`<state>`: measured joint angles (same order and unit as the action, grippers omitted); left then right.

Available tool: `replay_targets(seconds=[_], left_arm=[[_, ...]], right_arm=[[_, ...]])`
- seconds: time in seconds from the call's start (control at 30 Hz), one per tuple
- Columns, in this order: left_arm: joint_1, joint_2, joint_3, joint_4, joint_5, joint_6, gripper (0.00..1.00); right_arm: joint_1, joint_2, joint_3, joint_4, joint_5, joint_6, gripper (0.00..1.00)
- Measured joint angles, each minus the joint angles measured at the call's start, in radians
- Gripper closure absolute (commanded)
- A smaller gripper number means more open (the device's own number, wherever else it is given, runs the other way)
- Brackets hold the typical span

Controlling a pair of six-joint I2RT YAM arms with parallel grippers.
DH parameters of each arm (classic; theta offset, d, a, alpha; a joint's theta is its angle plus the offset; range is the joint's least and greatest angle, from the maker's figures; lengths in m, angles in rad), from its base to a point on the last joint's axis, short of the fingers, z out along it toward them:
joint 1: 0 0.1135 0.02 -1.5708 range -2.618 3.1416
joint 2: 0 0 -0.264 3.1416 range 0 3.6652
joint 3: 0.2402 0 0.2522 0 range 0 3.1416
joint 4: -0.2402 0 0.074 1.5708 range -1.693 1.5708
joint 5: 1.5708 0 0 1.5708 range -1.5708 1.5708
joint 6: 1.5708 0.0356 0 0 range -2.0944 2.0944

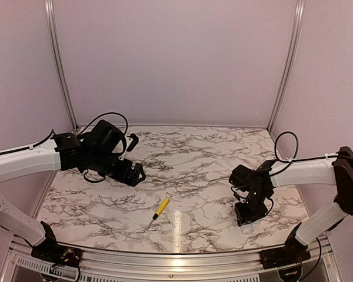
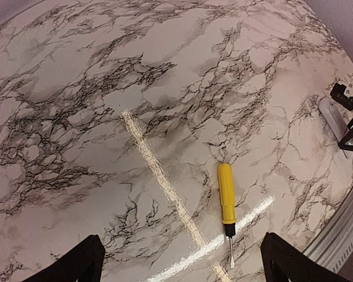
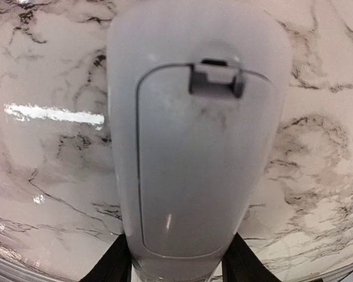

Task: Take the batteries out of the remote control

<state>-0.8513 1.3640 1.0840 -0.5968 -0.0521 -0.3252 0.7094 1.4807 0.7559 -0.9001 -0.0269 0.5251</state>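
1. The remote control (image 3: 194, 47) lay at the lower right of the top view, near the front edge of the marble table (image 1: 212, 153), under the tip of the right arm.
2. The right gripper (image 3: 176, 267) was clamped on the remote control: in the right wrist view one dark finger (image 3: 115, 264) pressed on each long side of its near end.
3. I could not tell if the remote control rested on the table or was a little lifted.
4. Its back face looked toward the wrist camera. The cover (image 3: 188, 176) was on the compartment, with the latch (image 3: 216, 79) at the upper end, so the batteries were hidden.
5. The left gripper (image 2: 182, 247) hung above the table at the left of the top view, with its fingers (image 2: 82, 261) wide apart and nothing between them.
6. A yellow-handled screwdriver (image 1: 160, 207) lay on the table at the lower centre of the top view, between the two arms and touching neither, its metal tip pointing to the lower left of the frame.
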Motion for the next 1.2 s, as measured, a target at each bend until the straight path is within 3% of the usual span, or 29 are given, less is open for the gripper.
replay_targets(seconds=[0.57, 1.2], left_arm=[[0.000, 0.061, 0.154, 0.008, 0.140, -0.048, 0.05], [0.000, 0.203, 0.341, 0.179, 0.317, -0.234, 0.11]], right_arm=[[0.002, -0.067, 0.167, 0.091, -0.055, -0.119, 0.69], [0.002, -0.006, 0.552, 0.083, -0.097, -0.213, 0.68]])
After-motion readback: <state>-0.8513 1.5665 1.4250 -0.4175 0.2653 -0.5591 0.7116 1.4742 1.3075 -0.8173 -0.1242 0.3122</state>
